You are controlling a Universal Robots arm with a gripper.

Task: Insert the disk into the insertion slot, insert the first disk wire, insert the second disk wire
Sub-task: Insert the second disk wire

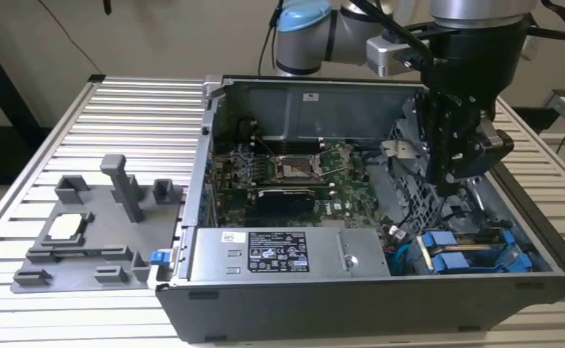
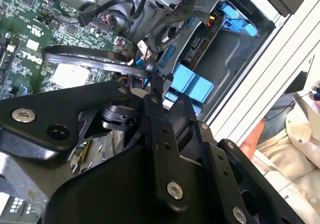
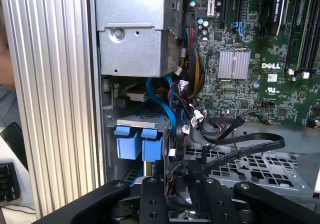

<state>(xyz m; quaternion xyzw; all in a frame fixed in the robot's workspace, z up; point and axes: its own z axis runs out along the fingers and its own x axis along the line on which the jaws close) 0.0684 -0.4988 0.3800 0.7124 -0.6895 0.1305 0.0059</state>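
Note:
The open computer case [image 1: 360, 304] lies on the slatted table. My gripper [image 1: 453, 187] hangs inside its right half, just behind the drive cage. In the second wrist view the black fingers [image 2: 159, 115] are part open at the end connector of a flat black disk wire [image 2: 85, 59]. That same disk wire [image 3: 250, 146] curves over the perforated cage [image 3: 260, 166] in the first wrist view. Blue carrier fronts [image 1: 464, 255] sit side by side in the insertion slot; they also show close to my fingertips in both wrist views [image 2: 186, 82] [image 3: 128, 143]. The disk's metal body is mostly hidden.
A grey labelled power-supply box [image 1: 282, 254] fills the case's front middle, with the green motherboard [image 1: 282, 170] behind it. Loose cable bundles [image 3: 187, 99] crowd the gap beside the cage. A grey fixture plate [image 1: 88, 235] rests on the table at the exterior view's left. A person's hand [image 2: 254, 134] is near the case.

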